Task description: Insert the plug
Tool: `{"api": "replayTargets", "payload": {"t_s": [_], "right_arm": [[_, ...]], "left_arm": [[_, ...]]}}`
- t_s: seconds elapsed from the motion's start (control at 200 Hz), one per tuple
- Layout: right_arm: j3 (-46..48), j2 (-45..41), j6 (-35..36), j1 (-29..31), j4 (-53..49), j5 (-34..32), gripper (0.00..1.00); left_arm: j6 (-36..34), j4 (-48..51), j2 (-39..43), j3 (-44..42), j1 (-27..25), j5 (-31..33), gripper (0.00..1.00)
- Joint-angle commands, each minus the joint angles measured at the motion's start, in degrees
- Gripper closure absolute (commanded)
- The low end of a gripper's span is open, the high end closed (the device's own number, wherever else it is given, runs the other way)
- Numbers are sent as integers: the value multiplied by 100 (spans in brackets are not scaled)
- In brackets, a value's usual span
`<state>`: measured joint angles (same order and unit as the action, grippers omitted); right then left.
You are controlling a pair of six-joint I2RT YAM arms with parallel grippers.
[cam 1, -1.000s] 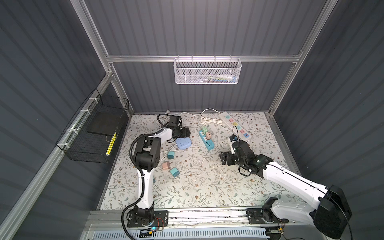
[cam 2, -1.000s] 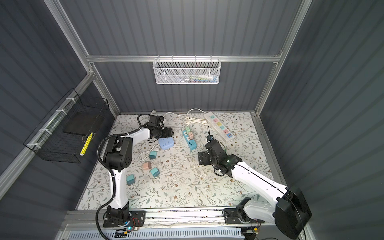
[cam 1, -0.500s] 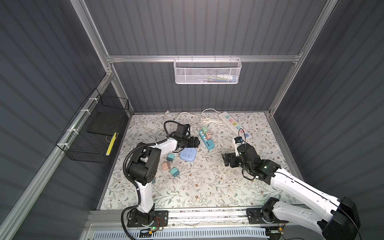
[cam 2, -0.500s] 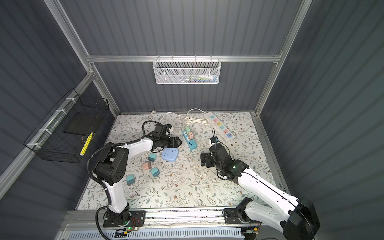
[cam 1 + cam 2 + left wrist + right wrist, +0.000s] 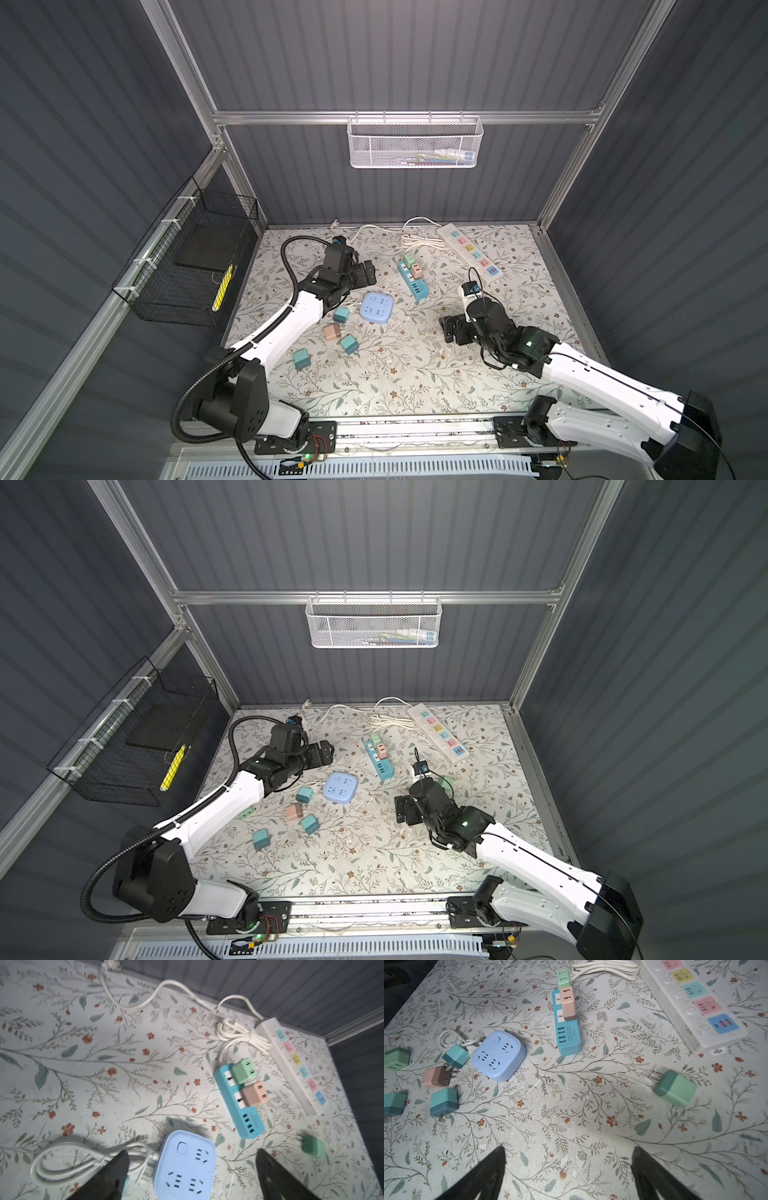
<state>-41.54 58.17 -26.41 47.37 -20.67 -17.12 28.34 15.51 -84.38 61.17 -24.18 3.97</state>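
Note:
A light blue square socket block (image 5: 377,307) (image 5: 340,788) lies left of centre on the floral mat, its white cord coiled beside it. My left gripper (image 5: 365,274) (image 5: 322,754) hovers open just behind it; in the left wrist view the left gripper (image 5: 192,1151) spans the block (image 5: 185,1167) without touching it. A green plug (image 5: 675,1087) (image 5: 312,1146) lies alone near my right gripper (image 5: 451,330) (image 5: 569,1148), which is open over bare mat. Several loose plugs, teal (image 5: 341,314) and pink (image 5: 331,332), lie left of the block.
A teal power strip (image 5: 413,276) (image 5: 568,1032) carries a green and a pink plug at its far end. A long white strip (image 5: 469,253) with coloured sockets lies at the back right, its cord bundled behind. A wire basket (image 5: 413,143) hangs on the back wall.
The left arm swung from the back left toward the middle, and the blue socket block shifted forward with it. The left jaws widened and drew back. The right gripper pulled back toward the front.

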Motion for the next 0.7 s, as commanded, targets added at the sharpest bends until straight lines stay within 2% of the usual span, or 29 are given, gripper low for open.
{"api": "replayTargets", "payload": {"t_s": [0.0,0.065,0.185,0.4,0.695], "right_arm": [[-1,92,-149,143,-43,-264,6],[-8,74,-188,240,-93,-356,6],[90,-31,-304,329,-104,-477,5],[225,-113,-444,419,-130,-545,5],[212,-104,-553,544,-131,-704,4]], "left_arm": [[67,435,-332,-102,58,-592,7],[86,385,-442,-128,55,-899,10],[210,260,-531,-355,54,-943,10],[307,-201,-761,-665,-63,-1462,12],[624,-316,-809,-888,-302,-1366,13]]}}
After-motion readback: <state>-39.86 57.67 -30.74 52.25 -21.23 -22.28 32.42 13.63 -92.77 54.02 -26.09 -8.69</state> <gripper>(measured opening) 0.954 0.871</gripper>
